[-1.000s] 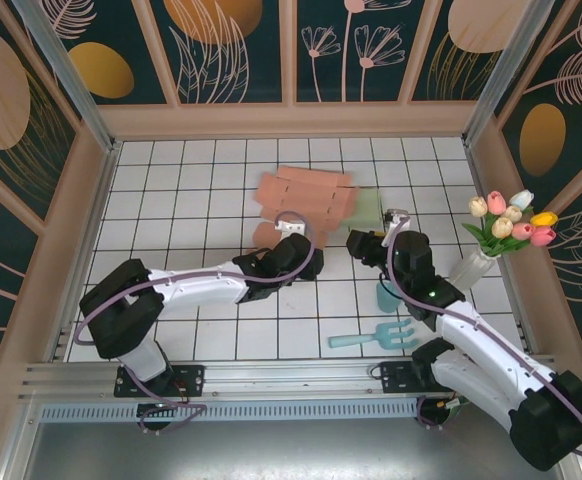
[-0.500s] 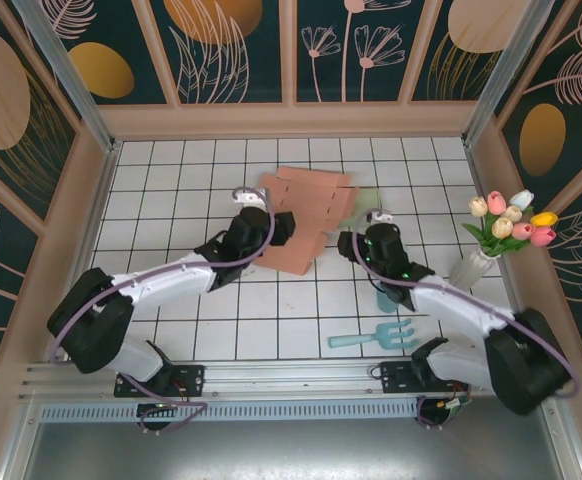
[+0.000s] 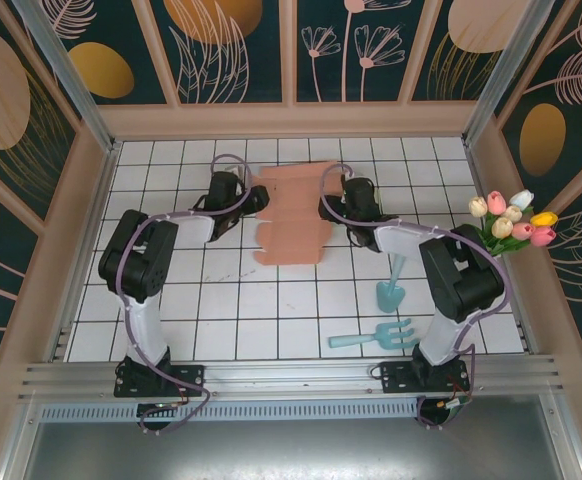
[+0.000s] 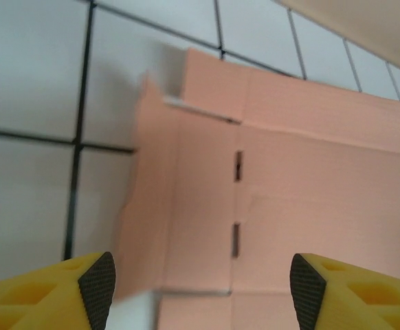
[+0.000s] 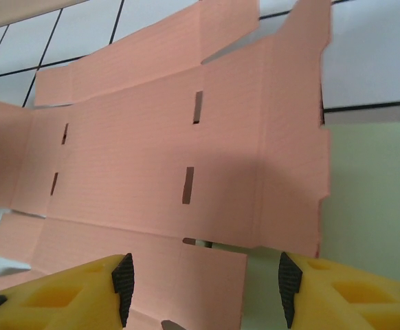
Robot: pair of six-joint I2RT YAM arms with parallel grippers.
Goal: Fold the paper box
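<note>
Found paper box [image 3: 296, 215] spread flat on table [image 3: 171, 290] toward the far side, no flap raised, all folding left; found left gripper [image 4: 200, 282] and right gripper [image 5: 203, 285] part open, empty, at its opposite edges.

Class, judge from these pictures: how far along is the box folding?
Done: nothing; the flat pink cardboard box blank lies unfolded on the white tiled table. In hand: left pincer and right pincer, both open, flank it. Left: every fold.

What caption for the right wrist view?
Open right pincer above the unfolded pink paper box blank, flat on the tiled table.
</note>
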